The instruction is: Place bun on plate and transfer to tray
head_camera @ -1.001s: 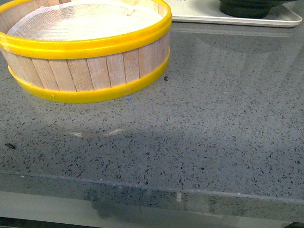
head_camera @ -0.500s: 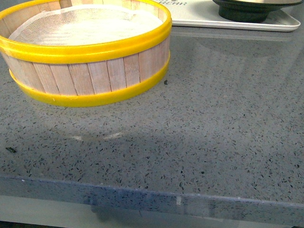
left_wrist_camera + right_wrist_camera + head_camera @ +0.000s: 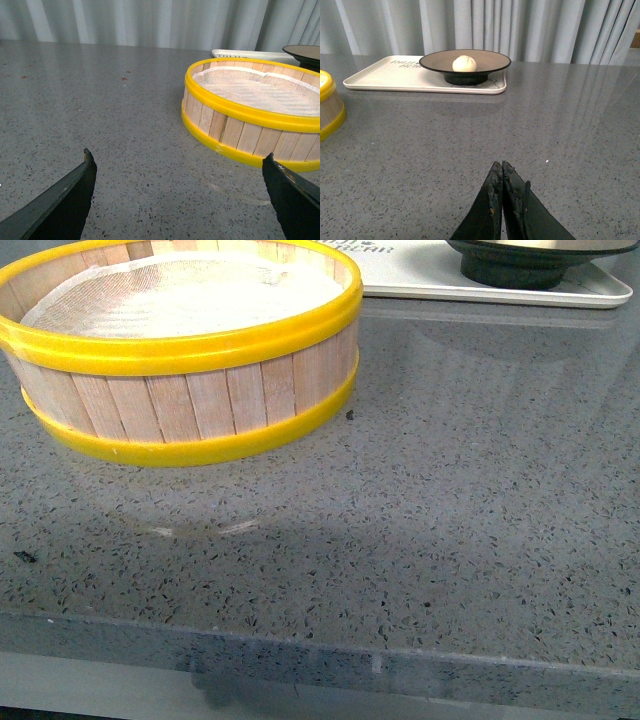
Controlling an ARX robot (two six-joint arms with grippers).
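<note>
In the right wrist view the cream-white bun (image 3: 464, 63) sits in the middle of the black-rimmed beige plate (image 3: 490, 59), and the plate stands on the white tray (image 3: 395, 77). My right gripper (image 3: 501, 165) is shut and empty, low over the grey counter, well short of the tray. My left gripper (image 3: 177, 160) is open and empty over bare counter beside the steamer basket. In the front view the near parts of the plate and the tray show at the back right. Neither gripper shows there.
A wooden steamer basket with yellow rims (image 3: 190, 350) and a white cloth liner stands at the front view's back left; it also shows in the left wrist view (image 3: 250, 115). Grey speckled counter (image 3: 420, 520) ends at a front edge. Grey curtains hang behind.
In the front view the basket, tray and plate have slid slightly downward and rightward in the picture, most of it in the first half second; the view has shifted. Nothing on the counter has moved.
</note>
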